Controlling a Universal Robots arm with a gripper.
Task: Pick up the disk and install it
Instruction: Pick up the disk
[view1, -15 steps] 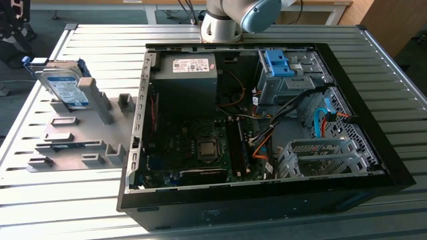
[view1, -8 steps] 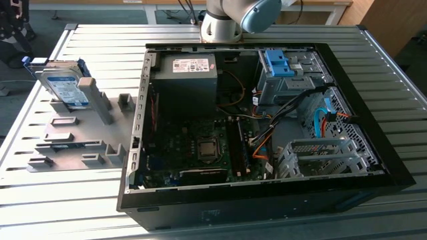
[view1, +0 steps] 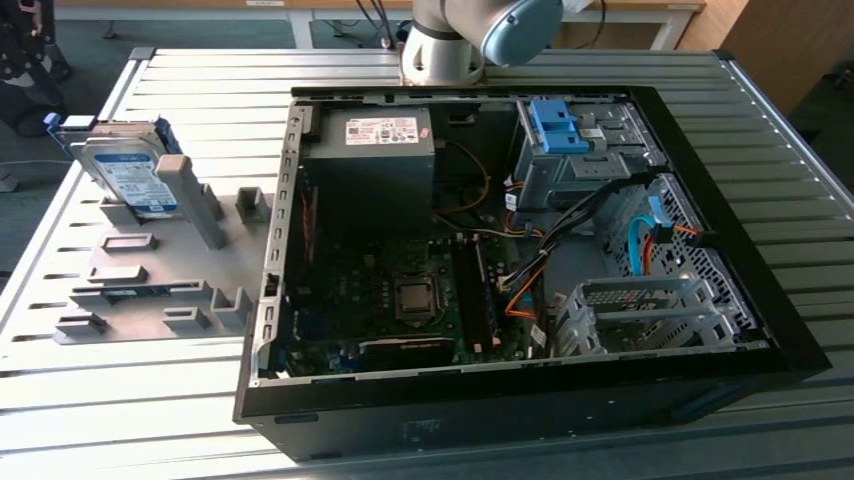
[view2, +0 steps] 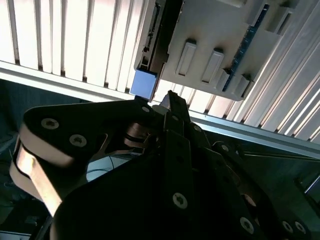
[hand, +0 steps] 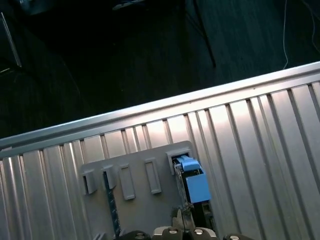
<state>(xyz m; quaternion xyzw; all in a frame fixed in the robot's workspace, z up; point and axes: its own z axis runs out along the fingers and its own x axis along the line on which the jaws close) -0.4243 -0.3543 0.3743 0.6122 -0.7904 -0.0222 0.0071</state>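
Installation not yet begun: we see the disk (view1: 124, 168) standing on edge in a slot of the grey fixture plate (view1: 160, 275), at the exterior view's left. It sits well apart from the open computer case (view1: 747, 335) that lies on its side on the ribbed metal table (view1: 781, 140). We judge that both steps of the task, the pick-up and the fitting, are left to do. Inside the case, a silver drive cage (view1: 641, 310) sits near the exterior view's right, and a blue bracket (view1: 554, 125) stands at the far side beside the dark power supply (view1: 374, 150). The robot arm (view1: 467, 35) rises behind the case and leaves the picture.

In the second wrist view the gripper (view2: 168, 100) hangs just beside the disk's blue end, with the plate's slots beyond it. It is closed, but we cannot tell whether it touches the disk.

The disk is a flat, silver-grey rectangle. It leans back slightly against a grey post, with its white-and-blue label turned toward the exterior camera. A blue plastic frame runs along its edges and juts out at the upper corners. In the first wrist view that frame shows as a bright blue block at the end slot.
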